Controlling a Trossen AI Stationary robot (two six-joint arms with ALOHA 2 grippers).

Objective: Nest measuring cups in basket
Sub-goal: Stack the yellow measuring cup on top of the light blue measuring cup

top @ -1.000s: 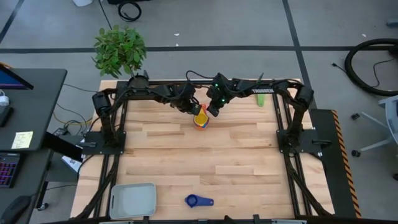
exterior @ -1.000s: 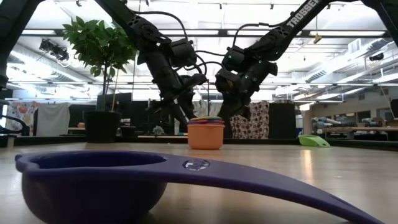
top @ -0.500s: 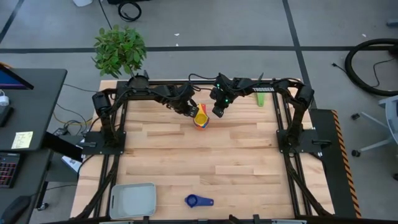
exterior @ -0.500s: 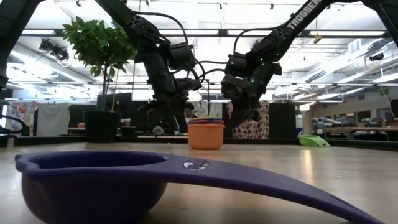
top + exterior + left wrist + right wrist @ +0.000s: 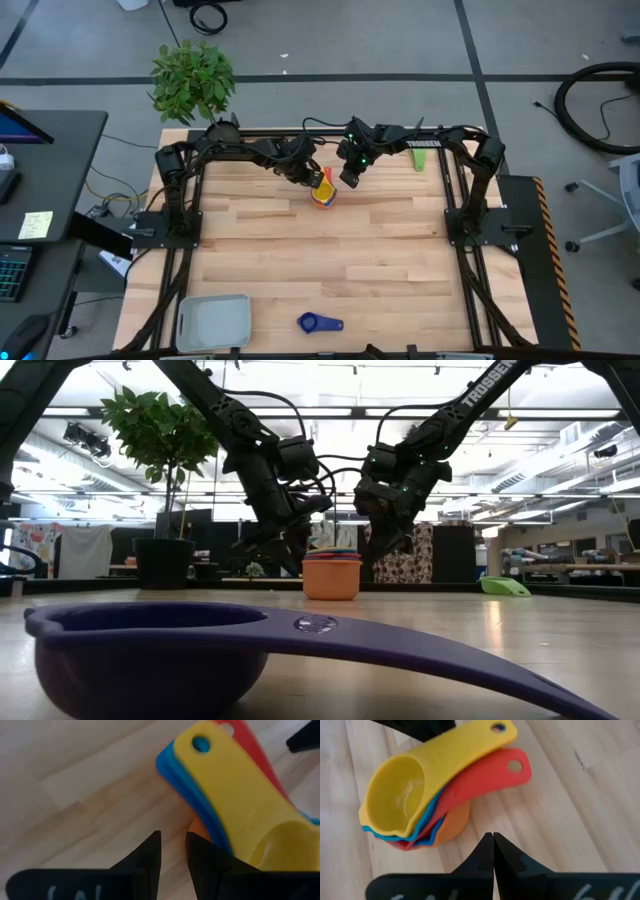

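1. A nested stack of measuring cups (image 5: 324, 192) stands at the far middle of the table (image 5: 330, 270), with a yellow cup (image 5: 402, 795) on top, then a light blue cup (image 5: 200, 805), a red cup (image 5: 485, 772) and an orange cup (image 5: 331, 577) at the bottom.
2. The handles of the yellow, blue and red cups fan out to one side above the bare wood.
3. A dark blue cup (image 5: 319, 322) lies alone at the near edge of the table, well apart from the stack, its handle pointing toward the right side.
4. A green cup (image 5: 420, 158) lies near the far right corner of the table, also apart from the stack.
5. The basket (image 5: 213, 321) sits at the near left corner of the table, just beside the dark blue cup, and holds no cup.
6. The left gripper (image 5: 309, 178) hangs just beside the stack on its left, near the handles; its jaws stand slightly apart with a narrow gap and grasp nothing.
7. The right gripper (image 5: 349, 181) hovers just to the right of the stack; its jaws are pressed fully together and hold nothing.
8. A potted plant (image 5: 193, 80) stands on the floor beyond the far left corner of the table.
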